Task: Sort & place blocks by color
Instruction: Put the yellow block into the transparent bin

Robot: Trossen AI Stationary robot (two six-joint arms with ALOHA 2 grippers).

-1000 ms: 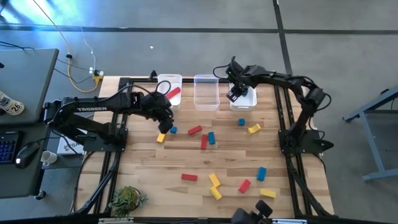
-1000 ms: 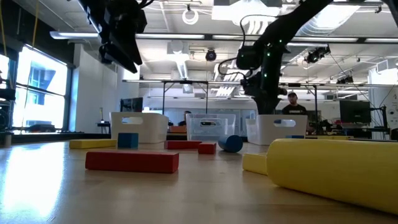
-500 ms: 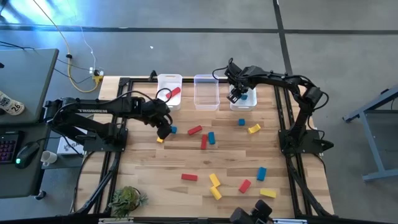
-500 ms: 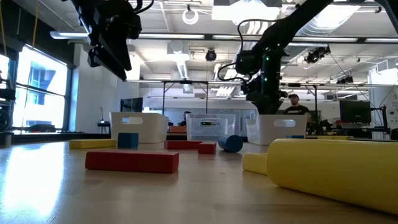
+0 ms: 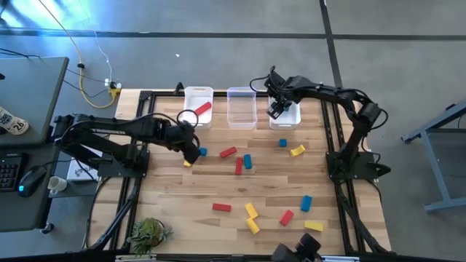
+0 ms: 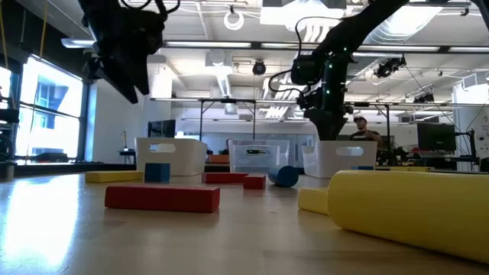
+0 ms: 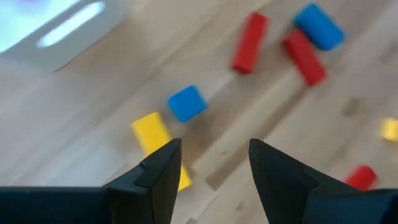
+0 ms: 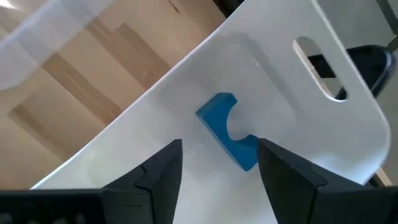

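Red, yellow and blue blocks lie scattered on the wooden table. My left gripper (image 5: 191, 150) (image 7: 214, 152) is open and hovers over a yellow block (image 7: 152, 133) (image 5: 188, 163) and a blue cube (image 7: 186, 102) (image 5: 203, 152), touching neither. My right gripper (image 5: 277, 109) (image 8: 217, 155) is open above the right bin (image 5: 286, 118). A blue arch-shaped block (image 8: 227, 130) lies on that bin's floor, clear of the fingers. A red block (image 5: 203, 109) lies in the left bin (image 5: 197, 93).
The middle bin (image 5: 242, 109) stands between the other two at the far edge. Two red bars (image 5: 228, 152) (image 5: 238, 167) and a blue block (image 5: 247, 161) lie mid-table. Several more blocks (image 5: 253, 218) sit toward the near edge. A small plant (image 5: 149, 233) is at the near left corner.
My left gripper has moved away from the left bin toward the table's near edge, ending over the yellow block and blue cube. My right gripper has stayed over the right bin.
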